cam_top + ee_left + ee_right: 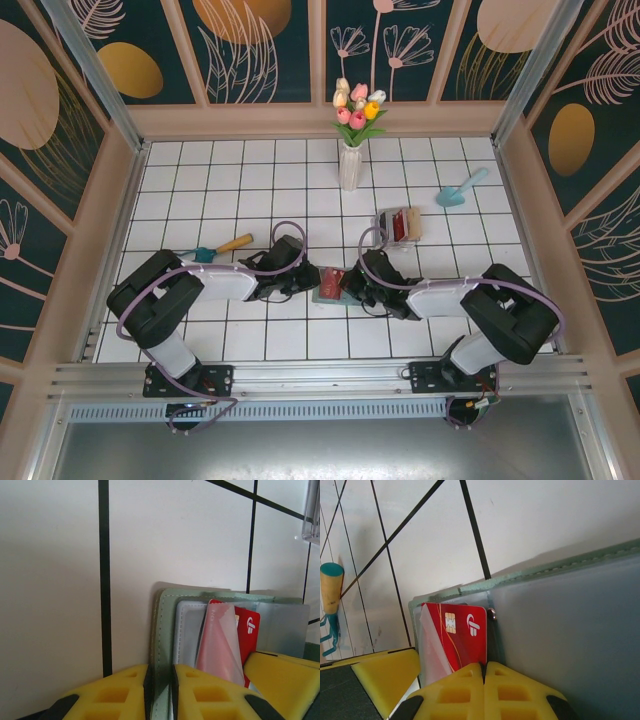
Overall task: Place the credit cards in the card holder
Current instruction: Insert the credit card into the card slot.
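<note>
The white tiled table (250, 180) was walled by floral panels on three sides. You had bare tiles all around the grey-green folding card holder (325, 293), which lay open near the front centre, between your two arms. Your left gripper (160, 672) was part open astride its stitched outer edge. Your right gripper (484, 672) had its jaws pressed together at the fold, just under one red plastic credit card (462, 630) tucked in a clear sleeve. From above you could count one clear plastic box (400, 225) holding more cards, well apart from the holder, one white vase of tulips (350, 165) and one teal trowel (460, 188). The right wrist view gave you the card's gold chip and a teal rake (330, 600). The left wrist view gave you the sleeve's flap lifted over the card.
</note>
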Robot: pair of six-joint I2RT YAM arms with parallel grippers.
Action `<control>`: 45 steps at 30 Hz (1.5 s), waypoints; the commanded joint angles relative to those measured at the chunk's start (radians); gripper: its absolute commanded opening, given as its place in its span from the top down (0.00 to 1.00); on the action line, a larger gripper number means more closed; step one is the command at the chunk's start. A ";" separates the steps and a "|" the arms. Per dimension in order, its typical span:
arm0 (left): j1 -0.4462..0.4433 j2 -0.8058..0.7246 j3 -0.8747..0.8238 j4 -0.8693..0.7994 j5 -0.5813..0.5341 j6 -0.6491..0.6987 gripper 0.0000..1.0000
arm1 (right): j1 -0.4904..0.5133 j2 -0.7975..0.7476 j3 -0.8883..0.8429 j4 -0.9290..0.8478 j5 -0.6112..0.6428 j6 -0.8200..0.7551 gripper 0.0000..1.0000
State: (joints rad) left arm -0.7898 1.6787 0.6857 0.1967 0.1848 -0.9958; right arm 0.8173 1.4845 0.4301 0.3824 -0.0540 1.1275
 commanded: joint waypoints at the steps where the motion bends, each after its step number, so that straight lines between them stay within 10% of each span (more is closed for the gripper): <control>1: -0.009 0.029 0.003 -0.008 0.038 -0.004 0.79 | 0.018 0.008 0.034 -0.044 -0.034 -0.045 0.99; 22: -0.009 0.030 0.006 -0.007 0.030 -0.007 0.81 | -0.081 -0.052 0.016 -0.116 -0.209 -0.208 1.00; 45: -0.008 -0.022 -0.062 0.044 0.011 -0.069 0.82 | 0.000 -0.058 0.053 -0.106 -0.048 -0.038 0.84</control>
State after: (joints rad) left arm -0.7902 1.6714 0.6449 0.2619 0.1791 -1.0515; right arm 0.8062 1.4746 0.4507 0.3374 -0.1261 1.1152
